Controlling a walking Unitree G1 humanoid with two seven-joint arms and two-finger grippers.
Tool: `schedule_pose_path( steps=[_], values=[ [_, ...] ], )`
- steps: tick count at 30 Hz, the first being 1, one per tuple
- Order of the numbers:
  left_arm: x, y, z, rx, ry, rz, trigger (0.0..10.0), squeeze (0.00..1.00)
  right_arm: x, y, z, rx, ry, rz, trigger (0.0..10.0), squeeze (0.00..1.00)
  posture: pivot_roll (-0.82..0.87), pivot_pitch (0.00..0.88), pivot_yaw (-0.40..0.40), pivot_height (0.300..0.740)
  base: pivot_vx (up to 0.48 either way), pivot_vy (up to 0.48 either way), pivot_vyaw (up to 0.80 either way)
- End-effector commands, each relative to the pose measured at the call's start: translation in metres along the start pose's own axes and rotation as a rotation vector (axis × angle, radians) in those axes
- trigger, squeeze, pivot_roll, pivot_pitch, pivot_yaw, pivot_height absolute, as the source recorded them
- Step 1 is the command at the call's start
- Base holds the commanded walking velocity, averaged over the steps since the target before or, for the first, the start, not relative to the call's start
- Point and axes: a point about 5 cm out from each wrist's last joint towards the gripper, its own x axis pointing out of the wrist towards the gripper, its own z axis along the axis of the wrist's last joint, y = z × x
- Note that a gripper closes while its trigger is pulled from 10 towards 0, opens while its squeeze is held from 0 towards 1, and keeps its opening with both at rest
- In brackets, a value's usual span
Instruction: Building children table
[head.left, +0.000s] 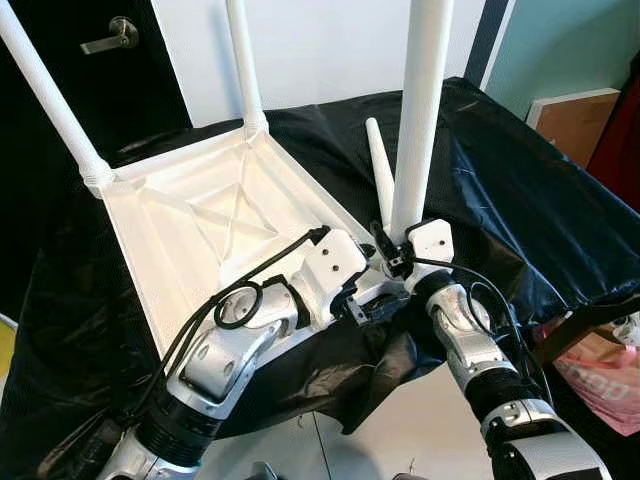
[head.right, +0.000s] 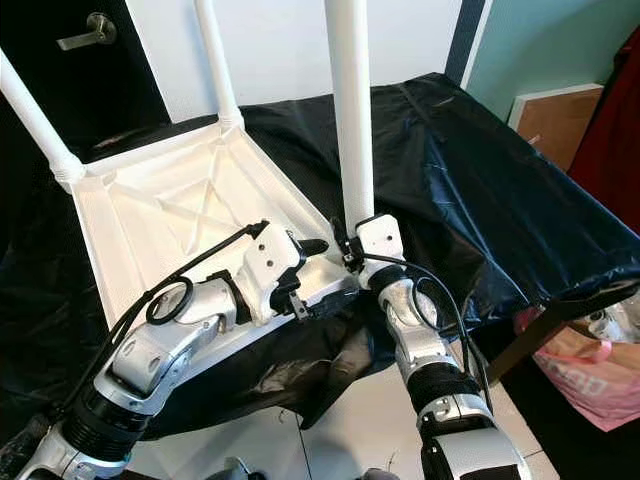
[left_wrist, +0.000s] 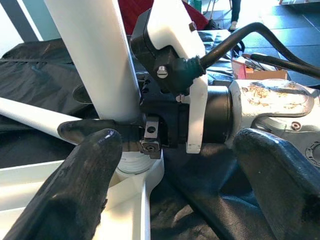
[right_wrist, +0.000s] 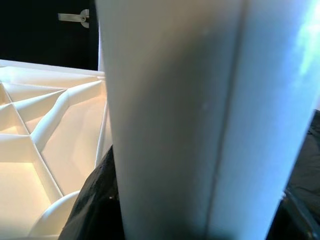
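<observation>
Table leg (head.left: 420, 110) between right fingers (left_wrist: 95, 131)

tabletop (head.left: 215, 225): white, upside down, ribbed underside up, at the black-covered surface's near edge
legs (head.left: 421, 110): three upright at corners
spare leg (head.left: 379, 172): lying alongside

Right gripper (left_wrist: 131, 134) clamps white leg (left_wrist: 95, 55) above socket (left_wrist: 137, 172).
</observation>
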Motion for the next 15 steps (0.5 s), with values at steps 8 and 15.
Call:
schedule_pose_path(
  steps=[8,15],
  values=[
    [-0.002,0.000,0.004,0.010,0.002,-0.037,10.0,0.00,-0.002,0.012,-0.032,0.081,0.239,0.014,10.0,0.00,-0.05,0.026,0.034,0.740,0.000,0.000,0.00],
    [-0.002,-0.001,0.004,0.010,-0.003,-0.034,10.0,0.00,-0.002,0.011,-0.035,0.150,0.264,-0.016,10.0,0.00,-0.05,0.031,0.032,0.740,0.000,0.000,0.00]
  ],
)
